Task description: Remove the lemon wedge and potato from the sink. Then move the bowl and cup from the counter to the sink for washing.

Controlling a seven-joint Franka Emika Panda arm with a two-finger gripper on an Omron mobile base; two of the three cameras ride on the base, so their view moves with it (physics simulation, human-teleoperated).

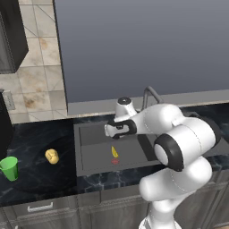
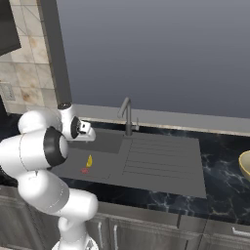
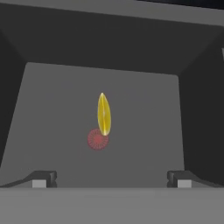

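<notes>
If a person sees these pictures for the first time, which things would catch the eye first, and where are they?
The bright yellow lemon wedge stands out, lying on the dark sink floor right beside the red drain, with the open pincer above it. On the counter left of the sink sit the yellow-tan potato and the green cup. The large white arm fills the foreground.

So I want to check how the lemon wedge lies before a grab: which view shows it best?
The hand view: the lemon wedge is large and centred there, lying on the sink floor, its lower end at the red drain. Both base views show it as a small yellow sliver beside the arm.
</notes>
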